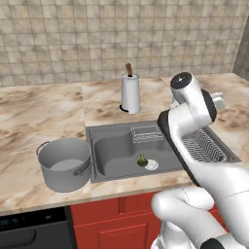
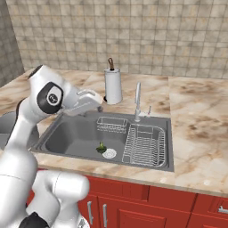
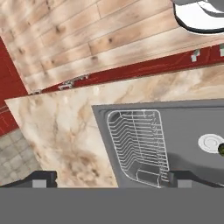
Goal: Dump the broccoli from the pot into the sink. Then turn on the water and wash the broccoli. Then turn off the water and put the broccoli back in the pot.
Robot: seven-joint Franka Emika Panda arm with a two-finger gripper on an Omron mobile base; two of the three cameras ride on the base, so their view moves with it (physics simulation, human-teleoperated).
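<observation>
1. The broccoli (image 1: pixel 142 159) lies in the sink (image 1: pixel 112 158) by the drain, and the pot (image 1: pixel 63 165) stands upright on the tabletop (image 1: pixel 29 126) to the sink's left, so I think dumping is done
2. No water runs from the faucet (image 2: pixel 137 101), so the next job looks like turning it on
3. The fingers (image 3: pixel 112 178) are spread wide above the sink's wire rack (image 3: pixel 138 144), holding and touching nothing

Bright, even, rendered light; soft faint shadows, no glare, slightly coarse.
</observation>
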